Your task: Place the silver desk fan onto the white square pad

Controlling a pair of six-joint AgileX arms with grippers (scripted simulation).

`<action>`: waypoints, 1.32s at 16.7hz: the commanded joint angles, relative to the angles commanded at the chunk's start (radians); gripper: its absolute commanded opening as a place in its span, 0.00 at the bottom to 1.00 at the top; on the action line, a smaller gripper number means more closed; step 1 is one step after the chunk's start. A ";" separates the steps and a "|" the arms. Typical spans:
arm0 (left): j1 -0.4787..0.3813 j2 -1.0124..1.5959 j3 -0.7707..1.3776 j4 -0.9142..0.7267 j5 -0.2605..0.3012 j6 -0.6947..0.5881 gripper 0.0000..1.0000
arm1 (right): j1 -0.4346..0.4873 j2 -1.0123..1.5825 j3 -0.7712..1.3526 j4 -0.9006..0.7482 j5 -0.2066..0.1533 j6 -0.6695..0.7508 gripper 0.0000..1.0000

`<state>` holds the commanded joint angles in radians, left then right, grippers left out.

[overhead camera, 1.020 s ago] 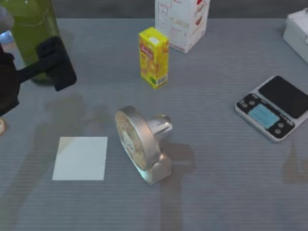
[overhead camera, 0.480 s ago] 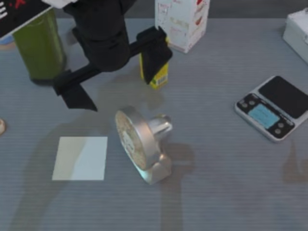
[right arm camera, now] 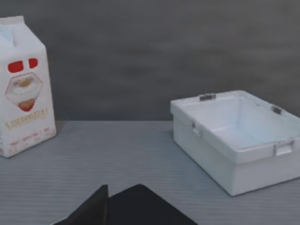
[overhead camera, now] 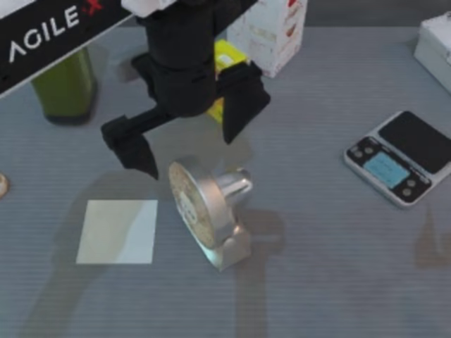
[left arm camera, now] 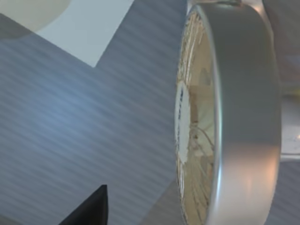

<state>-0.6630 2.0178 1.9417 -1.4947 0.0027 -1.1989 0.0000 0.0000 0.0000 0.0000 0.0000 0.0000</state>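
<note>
The thin flat white square pad [overhead camera: 117,231] lies on the grey striped table [overhead camera: 331,267] near the front, on the left side. Nothing sits on it. Just to its right stands the small shiny silver desk fan [overhead camera: 209,210], near the pad but not touching it. The fan is upright on its chunky rounded foot. Its round beige face points toward the pad, and its little motor knob sticks out the other way. In the left wrist view the fan's silver rim and beige grille [left arm camera: 225,117] fill the picture from very close, with a corner of the pad [left arm camera: 89,26] beyond it.

A bit farther back, above the fan, hangs the black left gripper [overhead camera: 187,125]. Its two fingers are spread wide apart. One finger [overhead camera: 132,144] is out past the fan's face side and the other is over the knob side. Neither finger touches the fan.

On the right side sits a grey flat digital scale [overhead camera: 400,158] with a small blue screen. Behind the gripper peeks a yellow juice box [overhead camera: 225,58]. A dark green round bottle [overhead camera: 65,90] stands far back on the left. A white printed carton [overhead camera: 271,34] stands at the back. A white open plastic box [right arm camera: 239,138] sits at the far right corner.

The right gripper [right arm camera: 126,206] is parked off to the right, and I cannot tell if its fingers are wide or narrow.
</note>
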 joint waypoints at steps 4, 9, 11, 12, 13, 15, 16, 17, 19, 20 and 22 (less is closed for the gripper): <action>0.004 -0.005 -0.045 0.042 0.000 0.004 1.00 | 0.000 0.000 0.000 0.000 0.000 0.000 1.00; 0.002 -0.013 -0.202 0.189 0.000 0.002 1.00 | 0.000 0.000 0.000 0.000 0.000 0.000 1.00; 0.002 -0.013 -0.217 0.204 0.000 0.002 1.00 | 0.000 0.000 0.000 0.000 0.000 0.000 1.00; 0.002 -0.013 -0.217 0.204 0.000 0.002 1.00 | 0.000 0.000 0.000 0.000 0.000 0.000 1.00; 0.002 -0.013 -0.217 0.204 0.000 0.002 1.00 | 0.000 0.000 0.000 0.000 0.000 0.000 1.00; 0.002 -0.013 -0.217 0.204 0.000 0.002 0.92 | 0.000 0.000 0.000 0.000 0.000 0.000 1.00; 0.002 -0.013 -0.217 0.204 0.000 0.002 0.85 | 0.000 0.000 0.000 0.000 0.000 0.000 1.00; 0.002 -0.013 -0.217 0.204 0.000 0.002 0.77 | 0.000 0.000 0.000 0.000 0.000 0.000 1.00; 0.002 -0.013 -0.217 0.204 0.000 0.002 0.62 | 0.000 0.000 0.000 0.000 0.000 0.000 1.00; 0.002 -0.013 -0.217 0.204 0.000 0.002 0.55 | 0.000 0.000 0.000 0.000 0.000 0.000 1.00; 0.002 -0.013 -0.217 0.204 0.000 0.002 0.40 | 0.000 0.000 0.000 0.000 0.000 0.000 1.00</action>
<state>-0.6612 2.0046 1.7244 -1.2906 0.0026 -1.1973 0.0000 0.0000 0.0000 0.0000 0.0000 0.0000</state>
